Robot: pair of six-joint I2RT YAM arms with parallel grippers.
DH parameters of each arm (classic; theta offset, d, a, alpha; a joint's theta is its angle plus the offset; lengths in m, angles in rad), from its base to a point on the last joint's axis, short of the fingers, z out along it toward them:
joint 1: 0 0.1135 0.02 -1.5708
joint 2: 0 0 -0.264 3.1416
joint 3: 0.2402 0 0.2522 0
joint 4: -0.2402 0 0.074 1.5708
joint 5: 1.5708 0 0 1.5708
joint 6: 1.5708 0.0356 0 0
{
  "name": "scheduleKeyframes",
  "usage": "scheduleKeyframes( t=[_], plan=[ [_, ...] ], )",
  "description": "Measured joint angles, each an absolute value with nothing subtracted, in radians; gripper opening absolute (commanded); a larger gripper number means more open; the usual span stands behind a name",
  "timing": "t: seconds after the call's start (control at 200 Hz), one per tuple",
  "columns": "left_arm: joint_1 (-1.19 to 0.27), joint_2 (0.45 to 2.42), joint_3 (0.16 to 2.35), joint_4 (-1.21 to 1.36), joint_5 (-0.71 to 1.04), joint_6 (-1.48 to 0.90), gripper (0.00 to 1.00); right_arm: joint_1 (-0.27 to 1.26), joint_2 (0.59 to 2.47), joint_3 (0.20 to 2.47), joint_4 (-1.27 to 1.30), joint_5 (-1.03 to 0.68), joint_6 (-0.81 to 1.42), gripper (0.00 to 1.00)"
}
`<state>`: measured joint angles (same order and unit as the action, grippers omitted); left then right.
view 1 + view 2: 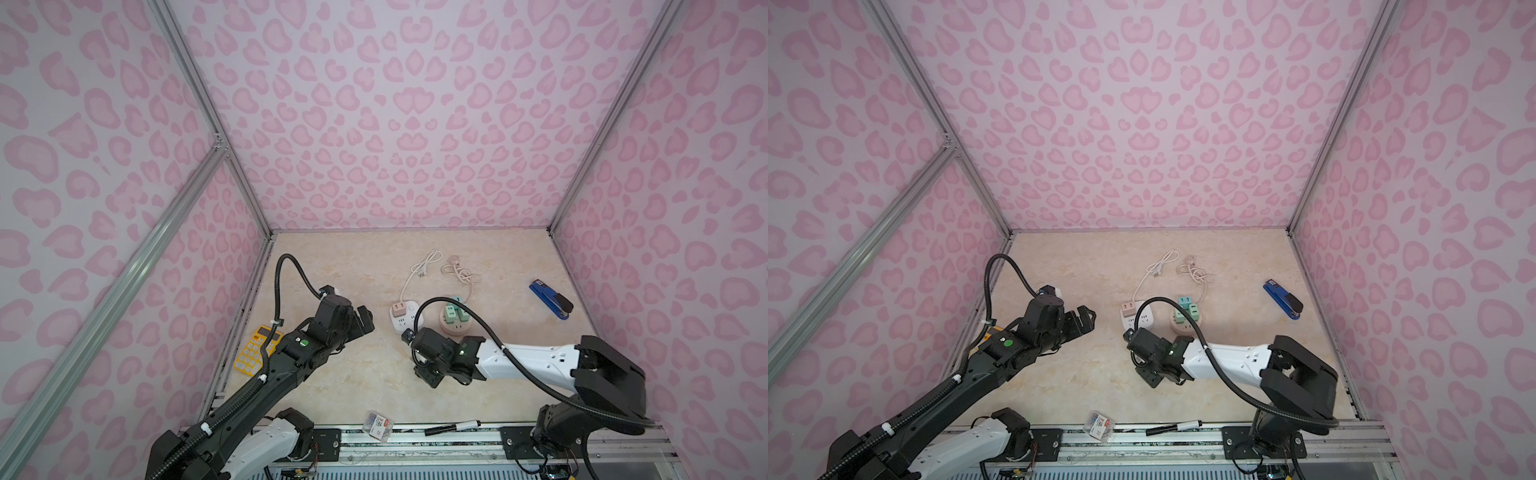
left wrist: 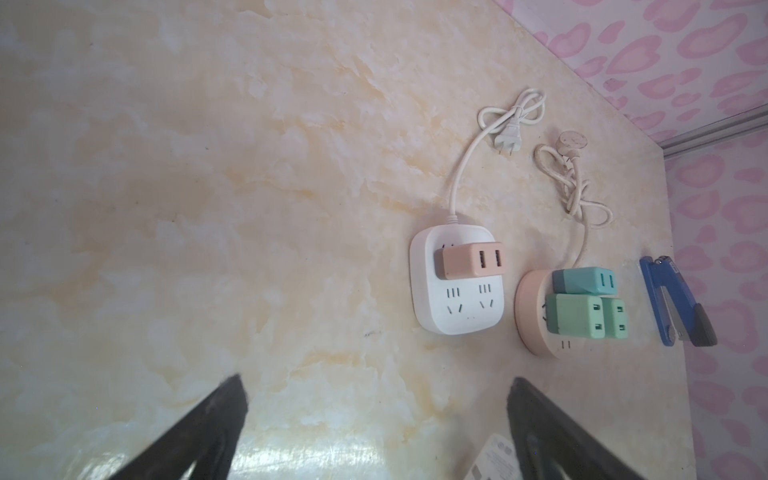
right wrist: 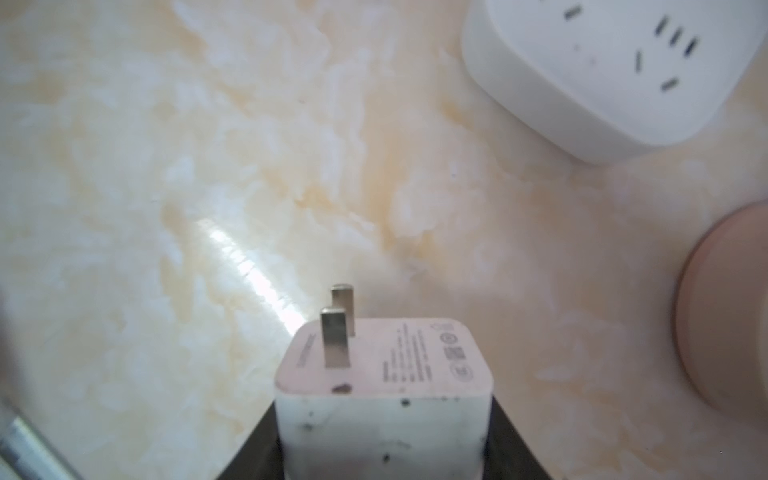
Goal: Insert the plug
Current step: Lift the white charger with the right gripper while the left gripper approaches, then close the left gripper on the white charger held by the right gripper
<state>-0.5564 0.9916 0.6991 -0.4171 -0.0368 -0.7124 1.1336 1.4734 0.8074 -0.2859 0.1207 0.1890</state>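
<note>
- Plug — a white block with two flat metal prongs, clamped between the black fingers of the right gripper, one finger on each side of its body.
- In the right wrist view the prongs point away from the gripper, out over the table. They are in no socket.
- The white strip lies near the plug but apart from it, with free sockets showing on its face.
- In both top views the right gripper sits on the near side of the white strip, just in front of it.
- A tan adapter is plugged into the far row of that strip.
- Just beside the strip stands a round pink strip with three green adapters plugged into it.
- Left gripper — fingers wide apart with nothing between them, held to the left of the white strip.
- A blue stapler lies at the right of the table and a yellow calculator at its left edge, partly under the left arm.
- A marker and a small packet lie at the table's near edge.
</note>
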Motion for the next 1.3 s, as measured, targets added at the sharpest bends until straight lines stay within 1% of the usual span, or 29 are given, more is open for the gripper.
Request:
scheduleKeyframes(
  t=[0.06, 0.17, 0.43, 0.535, 0.64, 0.865, 0.915, 1.115, 1.3],
  plan=[
    [-0.557, 0.987, 0.694, -0.418, -0.035, -0.709, 0.98, 1.134, 1.404, 0.776, -0.236, 0.128, 0.152, 0.00],
    [-0.565, 0.972, 0.680, -0.413, -0.023, -0.709, 0.98, 1.132, 1.338, 0.775, -0.194, 0.133, 0.091, 0.00],
    [-0.619, 0.916, 0.661, -0.388, 0.064, -0.706, 0.97, 1.088, 1.346, 0.892, -0.262, 0.111, 0.041, 0.00],
    [-0.640, 0.898, 0.657, -0.364, 0.112, -0.706, 0.97, 1.061, 1.382, 0.962, -0.309, 0.063, 0.051, 0.00],
    [-0.648, 0.880, 0.648, -0.345, 0.152, -0.705, 0.96, 1.028, 1.425, 1.019, -0.347, -0.027, 0.072, 0.00],
    [-0.648, 0.860, 0.630, -0.292, 0.246, -0.708, 0.95, 0.996, 1.451, 1.044, -0.360, -0.220, 0.101, 0.00],
    [-0.648, 0.865, 0.630, -0.276, 0.271, -0.717, 0.93, 0.995, 1.452, 1.044, -0.358, -0.246, 0.102, 0.00],
    [-0.648, 0.925, 0.646, -0.236, 0.375, -0.752, 0.79, 0.994, 1.454, 1.045, -0.352, -0.287, 0.101, 0.00],
    [-0.650, 0.979, 0.657, -0.209, 0.469, -0.789, 0.71, 0.994, 1.453, 1.058, -0.336, -0.280, 0.100, 0.00]
  ],
)
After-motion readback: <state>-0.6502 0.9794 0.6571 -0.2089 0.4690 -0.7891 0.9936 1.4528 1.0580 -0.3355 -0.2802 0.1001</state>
